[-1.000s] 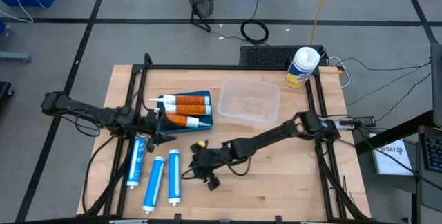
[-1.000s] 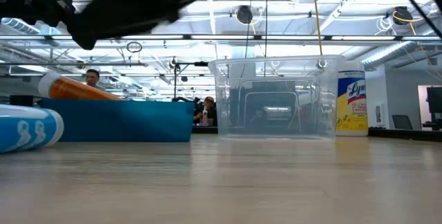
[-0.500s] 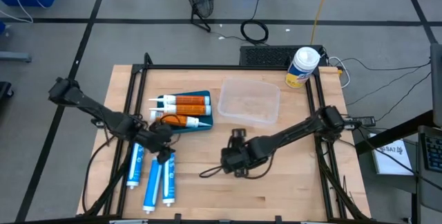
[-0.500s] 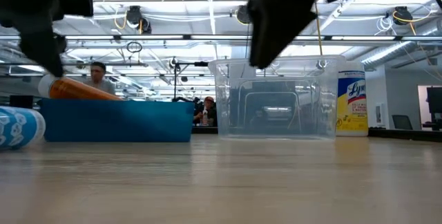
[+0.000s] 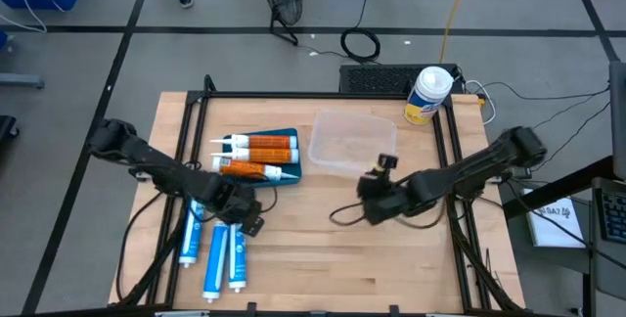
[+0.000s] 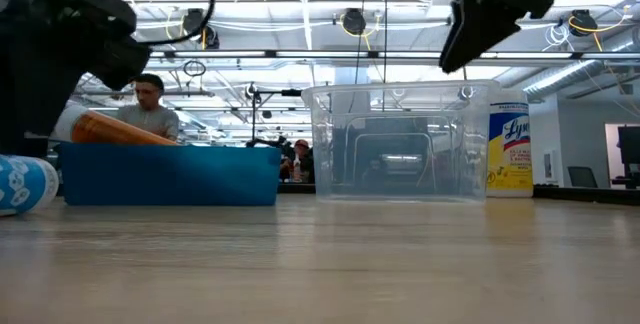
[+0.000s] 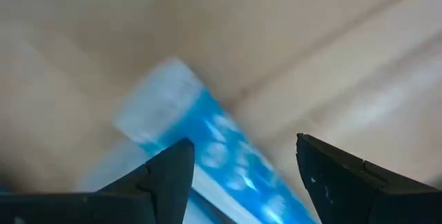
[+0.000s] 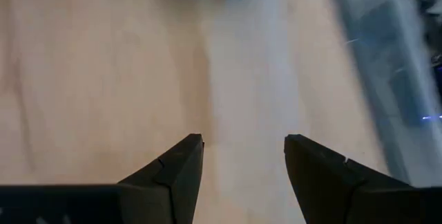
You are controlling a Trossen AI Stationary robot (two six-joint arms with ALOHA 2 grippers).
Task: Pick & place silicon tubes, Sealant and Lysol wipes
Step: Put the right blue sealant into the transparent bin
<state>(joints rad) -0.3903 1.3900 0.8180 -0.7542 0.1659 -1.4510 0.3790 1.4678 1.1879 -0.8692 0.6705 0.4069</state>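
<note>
Three blue tubes (image 5: 215, 256) lie side by side on the table at the near left. My left gripper (image 5: 246, 223) is open just above the far end of the right-hand tube (image 7: 207, 141); its fingers stand on either side of that tube, and I cannot tell if they touch it. Orange nozzle tubes (image 5: 256, 151) lie in a blue tray (image 5: 290, 137). The Lysol wipes canister (image 5: 427, 94) stands upright at the far right corner. My right gripper (image 5: 366, 192) is open and empty over bare wood (image 8: 243, 137), just in front of the clear container (image 5: 352, 143).
A black frame (image 5: 293, 95) runs around the work area. Cables trail on the table near my right arm (image 5: 342, 215). In the low view people show in the room behind the tray (image 6: 148, 114). Bare wood lies at the table's near right (image 5: 391, 268).
My left gripper has gone from beside the tray toward the table's near edge, over the blue tubes. My right gripper has drawn back from beside the blue tubes toward the right and far side, near the clear container. The right-hand blue tube has shifted slightly leftward.
</note>
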